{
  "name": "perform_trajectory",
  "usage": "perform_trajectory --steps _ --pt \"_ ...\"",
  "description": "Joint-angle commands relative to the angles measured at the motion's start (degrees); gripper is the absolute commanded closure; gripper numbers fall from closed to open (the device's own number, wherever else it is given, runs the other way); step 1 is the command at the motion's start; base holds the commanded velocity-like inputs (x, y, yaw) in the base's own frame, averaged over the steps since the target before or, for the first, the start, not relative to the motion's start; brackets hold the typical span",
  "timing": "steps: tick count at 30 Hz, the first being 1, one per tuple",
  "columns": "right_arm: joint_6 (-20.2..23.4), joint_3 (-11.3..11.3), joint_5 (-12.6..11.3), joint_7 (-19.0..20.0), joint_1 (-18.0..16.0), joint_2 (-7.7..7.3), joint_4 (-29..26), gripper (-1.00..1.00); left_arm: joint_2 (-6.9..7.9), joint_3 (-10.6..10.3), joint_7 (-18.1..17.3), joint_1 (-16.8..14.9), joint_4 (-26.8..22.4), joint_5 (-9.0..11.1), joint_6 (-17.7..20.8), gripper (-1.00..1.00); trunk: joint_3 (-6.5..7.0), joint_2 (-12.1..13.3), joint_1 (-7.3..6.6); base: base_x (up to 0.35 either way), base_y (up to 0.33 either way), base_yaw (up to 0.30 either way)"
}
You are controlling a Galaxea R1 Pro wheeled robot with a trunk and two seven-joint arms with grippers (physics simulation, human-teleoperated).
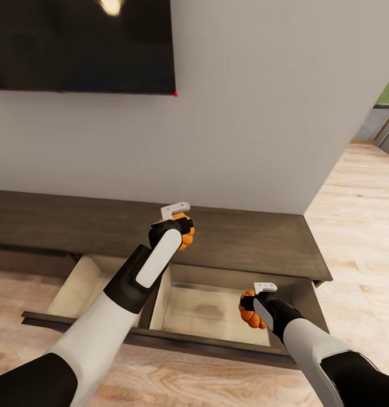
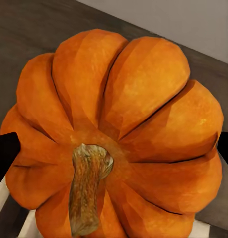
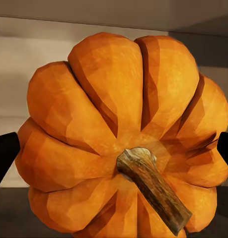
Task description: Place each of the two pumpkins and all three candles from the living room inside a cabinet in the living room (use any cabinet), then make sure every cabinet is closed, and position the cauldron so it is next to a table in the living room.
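The long dark-brown cabinet runs along the wall with two pale tan drawers pulled open side by side. My left gripper is shut on an orange ribbed pumpkin and holds it over the cabinet top, just behind the divider between the drawers. Up close that left pumpkin sits between dark fingertips. My right gripper is shut on the second pumpkin, low over the right drawer. The right pumpkin has the drawer's pale inside behind it. No candles, cauldron or table are in sight.
A dark television hangs on the grey wall above the cabinet. The left drawer is partly hidden by my left arm. Light wooden floor stretches past the cabinet's right end toward a doorway.
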Motion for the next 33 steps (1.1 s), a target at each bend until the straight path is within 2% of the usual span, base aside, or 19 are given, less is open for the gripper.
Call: perform_trajectory --steps 1,13,18,33 --pt "0.27 0.51 -0.59 -0.44 -0.02 -0.05 -0.09 1.00 0.00 -0.05 0.52 -0.05 -0.05 0.21 0.36 1.00 -0.05 -0.02 0.02 0.132 0.003 0.000" --pt "0.15 0.63 -0.58 -0.15 -0.02 0.03 0.31 1.00 0.00 -0.05 0.52 -0.03 0.04 0.54 0.34 1.00 -0.05 -0.02 0.02 0.015 0.000 0.000" --pt "0.14 0.62 -0.58 -0.25 -0.02 0.03 0.42 1.00 0.00 -0.05 0.66 -0.05 0.38 3.73 0.28 1.00 -0.05 -0.02 0.02 0.000 0.000 0.000" --pt "0.14 0.62 -0.58 -0.44 -0.02 0.03 0.42 1.00 0.00 -0.05 0.70 -0.04 0.37 3.91 0.27 1.00 -2.74 -6.03 3.31 0.000 0.000 0.000"
